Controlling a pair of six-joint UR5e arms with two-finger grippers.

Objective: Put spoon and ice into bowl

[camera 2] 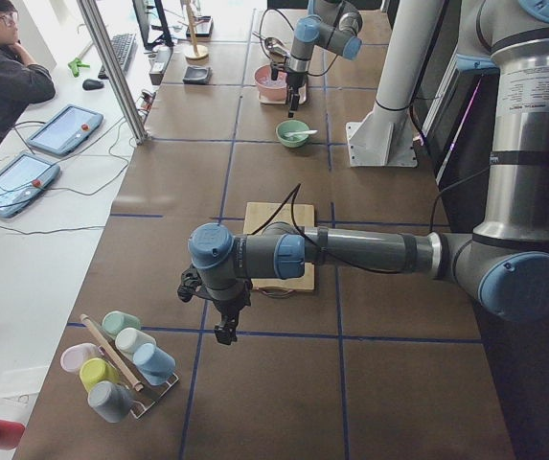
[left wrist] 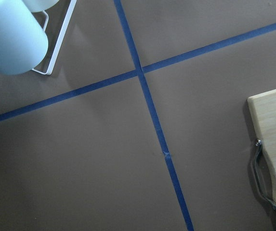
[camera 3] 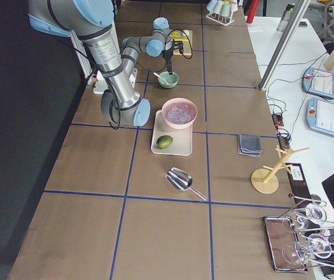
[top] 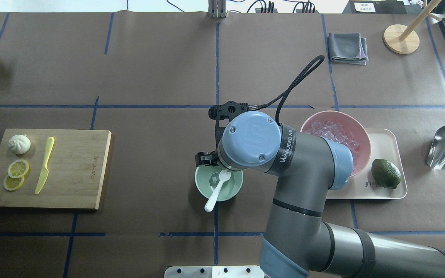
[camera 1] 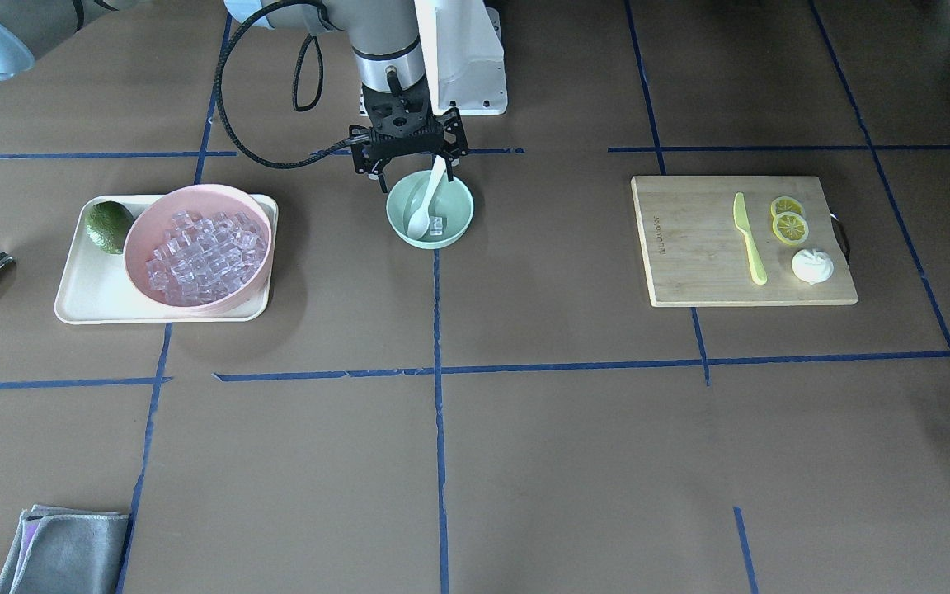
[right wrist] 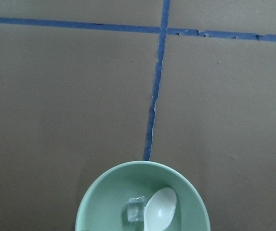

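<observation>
Right pincer hung spread open, empty, just above the bowl. Inside lay the spoon, head beside the ice, handle leaning over the rim toward the robot. Both looked home. Left pincer sat well apart, and it was wide open.

Right end effector points down, jaws apart; left arm stretched low, left end effector downward.
</observation>
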